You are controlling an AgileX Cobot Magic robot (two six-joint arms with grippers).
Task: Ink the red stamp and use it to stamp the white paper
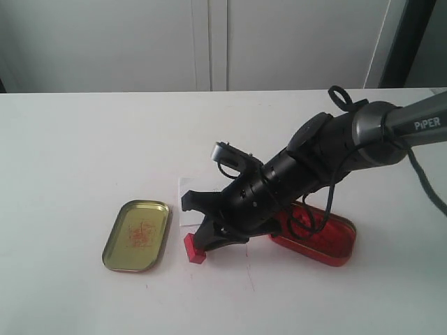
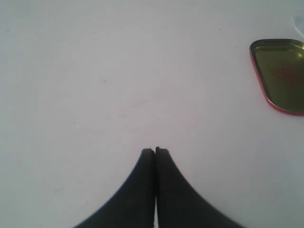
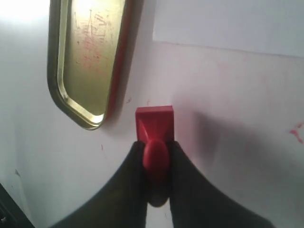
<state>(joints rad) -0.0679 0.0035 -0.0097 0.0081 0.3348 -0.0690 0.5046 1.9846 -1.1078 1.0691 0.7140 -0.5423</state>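
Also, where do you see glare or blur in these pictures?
Right wrist view: glare whitens one end of the gold tin lid, and the knob of the red stamp looks soft. Left wrist view: the left tool is blurred. Exterior view: even light, no glare.

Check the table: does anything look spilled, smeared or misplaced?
Red ink smudges dot the white tabletop near the small red block stamp and streak inside the shallow gold metal tin lid: stray ink.

Bright, even light, soft shadows on the white table (image 1: 70,139). Glare blows out the gold lid (image 3: 90,47) top; wrist views look soft.
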